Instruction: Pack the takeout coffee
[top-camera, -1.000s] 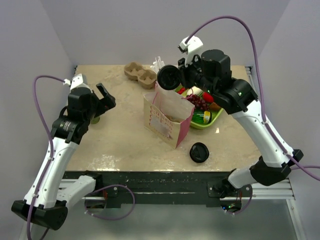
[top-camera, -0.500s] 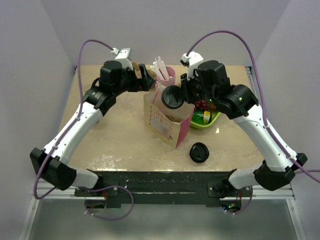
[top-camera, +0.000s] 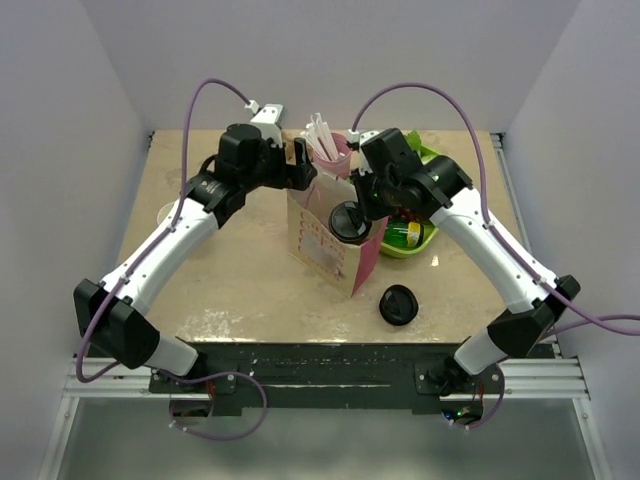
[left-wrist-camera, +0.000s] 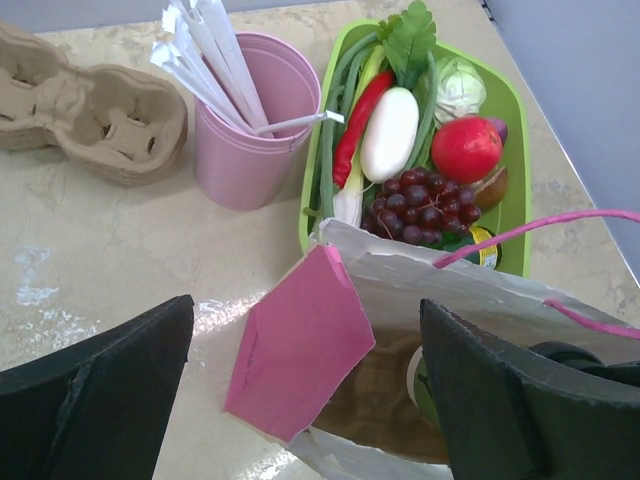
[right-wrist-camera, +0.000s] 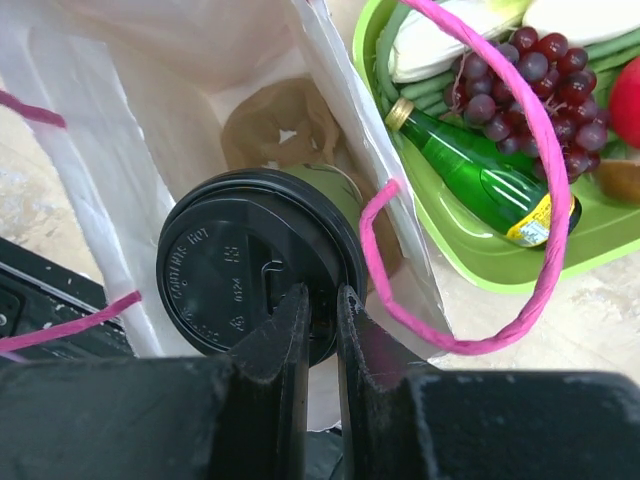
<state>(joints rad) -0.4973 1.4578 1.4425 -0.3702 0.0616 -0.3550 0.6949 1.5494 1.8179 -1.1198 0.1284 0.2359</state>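
Nearest me, one loose black lid (top-camera: 398, 304) lies on the table (top-camera: 230, 280), apart from the bag. One pink bag (top-camera: 335, 250) stands upright mid-table, mouth open.

Right arm reaches over the bag from the right, wrist bent down. The right gripper (right-wrist-camera: 320, 310) is clenched on the lid rim of the takeout coffee (right-wrist-camera: 262, 272), which sits inside the bag's mouth; its green cup body is mostly hidden under its lid.

Left arm stretches in from the left. The left gripper (left-wrist-camera: 305, 320) is spread wide at the bag's far corner, grasping nothing.

Beyond: one green tray (top-camera: 428, 235) of produce, one pink cup (left-wrist-camera: 245, 130) of straws, one cardboard carrier (left-wrist-camera: 90, 110), cut off in the wrist view.
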